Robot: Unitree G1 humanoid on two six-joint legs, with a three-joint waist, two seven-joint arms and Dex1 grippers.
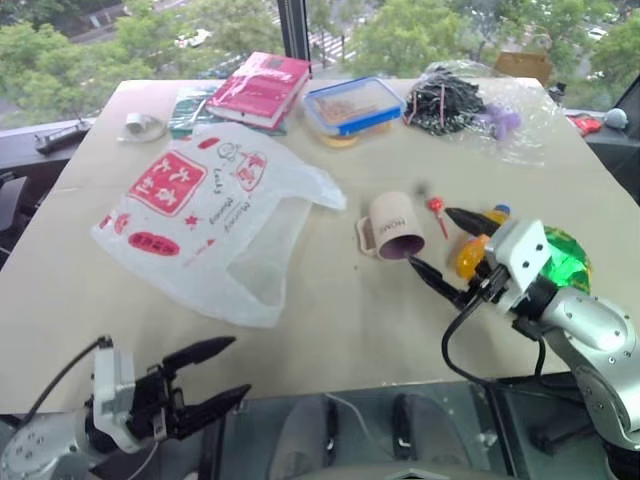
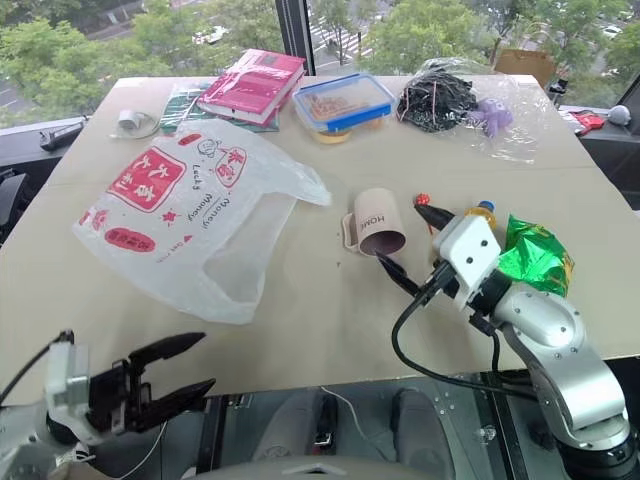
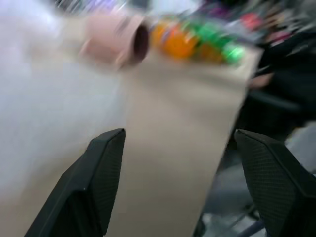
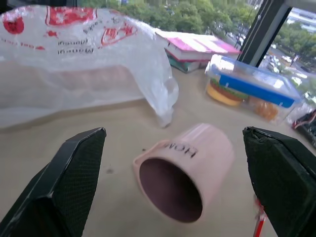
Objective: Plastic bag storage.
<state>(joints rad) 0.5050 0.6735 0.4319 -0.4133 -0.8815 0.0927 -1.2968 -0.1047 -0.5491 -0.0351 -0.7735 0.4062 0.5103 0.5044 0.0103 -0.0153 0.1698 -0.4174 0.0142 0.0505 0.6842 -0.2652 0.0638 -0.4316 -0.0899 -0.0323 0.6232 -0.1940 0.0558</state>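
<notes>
L gripper [image 1: 205, 378] nearest, off worktop's [image 1: 330, 320] near edge, fingers spread, holding nothing. Plastic bag [image 1: 205, 215] lies loose and unfolded toward left edge, so storage not begun, I'd judge. R gripper [image 1: 445, 250], fingers spread wide, empty, by tipped pink cup [image 1: 392, 225] near right edge. Bag's far side hidden by its own folds.

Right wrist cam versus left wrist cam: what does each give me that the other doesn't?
Right wrist alone: the bag's red print, the pink book and the blue-lidded box, seen between open right gripper fingers. Left wrist alone: the orange bottle and green packet at the table's edge, between open left gripper fingers. Both: the pink cup on its side, and the bag.
</notes>
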